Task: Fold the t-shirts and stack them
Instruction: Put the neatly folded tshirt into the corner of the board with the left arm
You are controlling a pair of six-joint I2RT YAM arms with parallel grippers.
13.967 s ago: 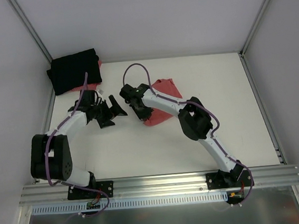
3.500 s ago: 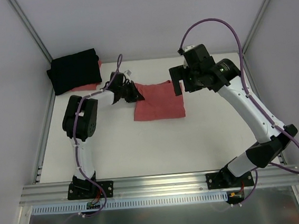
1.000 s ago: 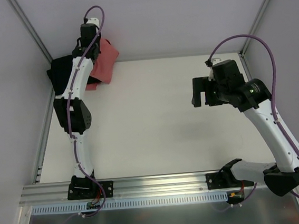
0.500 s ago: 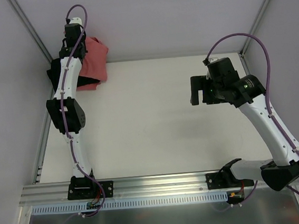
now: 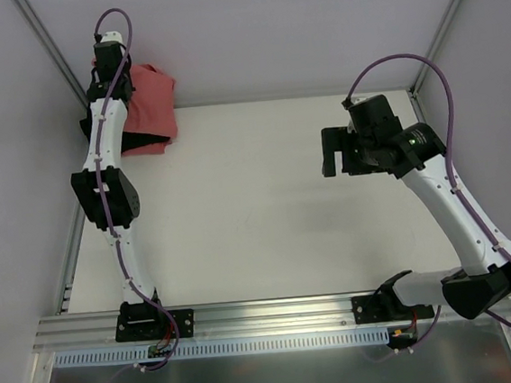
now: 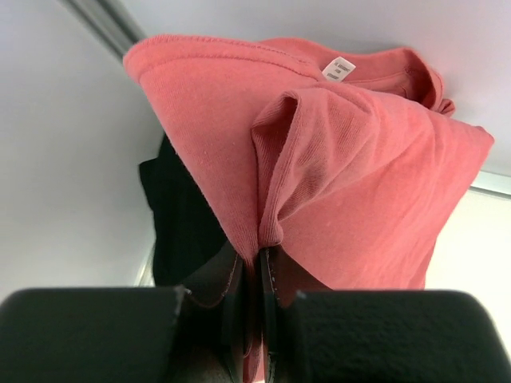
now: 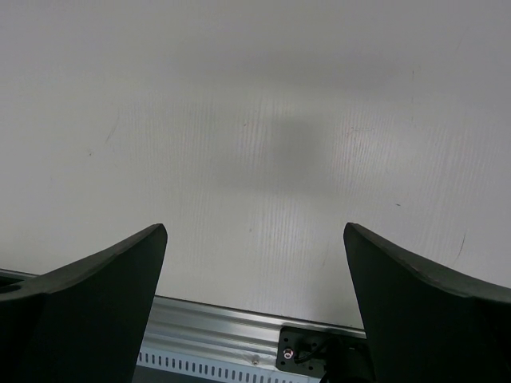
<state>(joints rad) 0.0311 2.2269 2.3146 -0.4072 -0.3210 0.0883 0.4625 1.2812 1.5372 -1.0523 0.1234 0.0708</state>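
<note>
One white table (image 5: 266, 208), two arms, three t-shirts, one neck label. The left arm is stretched almost straight out to the far-left corner with its wrist raised by the wall. The left gripper (image 6: 257, 271) has its jaws pressed together, pinching a bunched fold of a coral-red t-shirt (image 6: 351, 175). That shirt hangs in loose folds from the grip, over the black t-shirt (image 6: 180, 215), which lies in the far-left corner of the table. Whether the red cloth rests on the black one, can't tell. The right arm is bent up over the right side of the table with its wrist high. The right gripper (image 5: 343, 158) is spread wide and holds nothing; in its wrist view mostly bare table shows between the fingers (image 7: 120, 271). The small white label (image 6: 339, 69) sits at the red shirt's collar. Versus 3.5 s ago: the red shirt lay folded flat mid-table and is now lifted and carried to the corner. Versus half a second ago: the left wrist is a bit further left and the right arm has barely moved.
</note>
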